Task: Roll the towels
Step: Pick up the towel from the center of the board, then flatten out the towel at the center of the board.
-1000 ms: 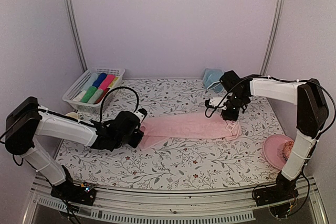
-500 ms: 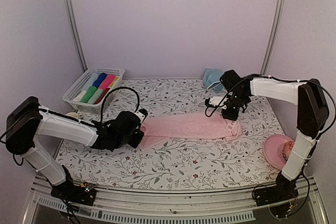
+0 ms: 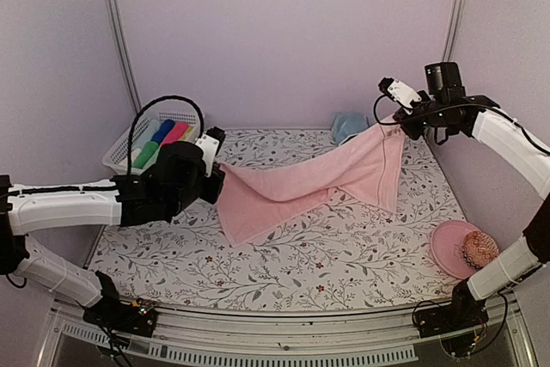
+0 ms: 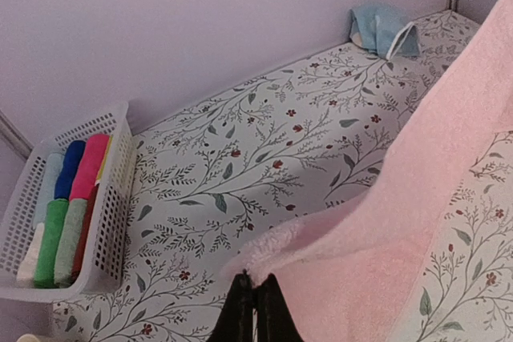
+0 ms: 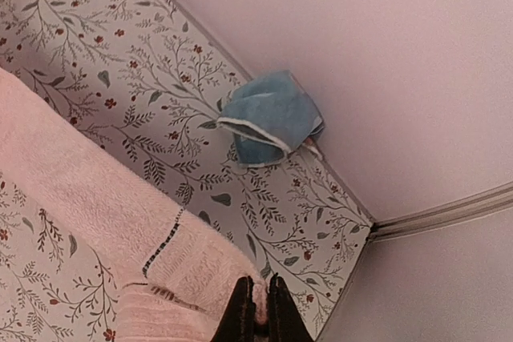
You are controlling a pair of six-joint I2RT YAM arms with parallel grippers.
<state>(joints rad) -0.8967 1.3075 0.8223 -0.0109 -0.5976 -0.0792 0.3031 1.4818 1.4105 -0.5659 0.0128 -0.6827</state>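
The soft pale-pink rectangular towel point(image 3: 292, 195) is being pinched above the counter point(image 3: 301, 272) by left pincer point(image 3: 215, 167) and right pincer point(image 3: 398, 123), so a corner could be pulled free by overstretching.

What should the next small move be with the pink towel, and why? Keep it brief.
Probably lower both arms together and spread the pink towel flat on the table. The left gripper and right gripper each pinch an edge of it. It hangs slack and sagging between them, above the table, so it likely cannot be rolled neatly yet.
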